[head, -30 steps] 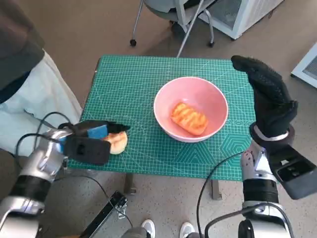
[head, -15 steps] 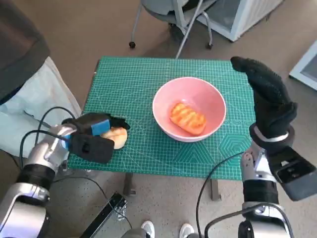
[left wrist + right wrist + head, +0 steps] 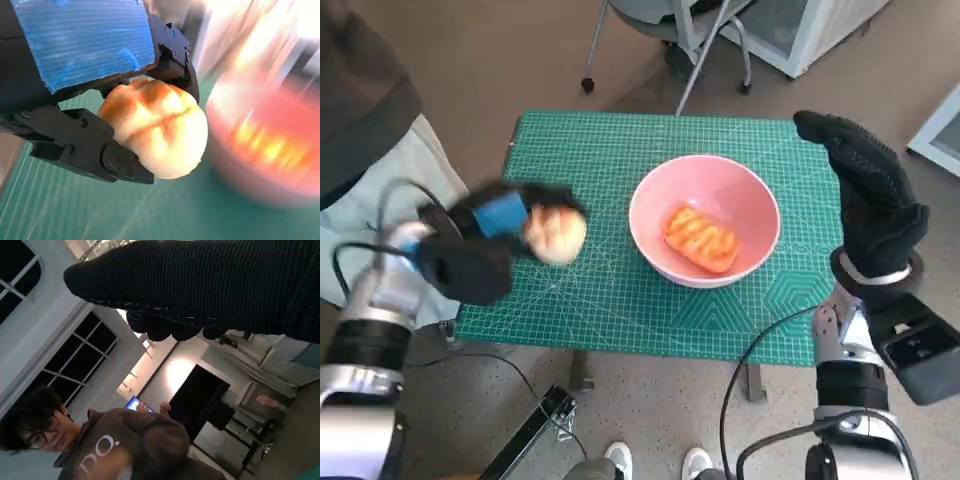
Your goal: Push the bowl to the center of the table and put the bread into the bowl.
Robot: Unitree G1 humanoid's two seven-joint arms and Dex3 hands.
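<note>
Fingers (image 3: pixel 95 145) of my left hand (image 3: pixel 485 235) are clamped round the bread roll (image 3: pixel 555 234), now lifted off the green mat (image 3: pixel 610 150) vs 0.5 s ago and blurred w/ motion, just left of the pink bowl (image 3: pixel 755 215). Bowl sits approx mid-table w/ an orange grilled pastry (image 3: pixel 702 239) inside, unmoved. Right hand (image 3: pixel 865 185) raised at the table's right edge, fingers extended, holding nothing.

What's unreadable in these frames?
- Head view: left hand and its bread roll are motion-blurred; finger contact unclear there.
- Left wrist view: pink bowl smeared by blur, contents unreadable.
- Right wrist view: right hand covers the top; table not shown, fingers barely visible.
</note>
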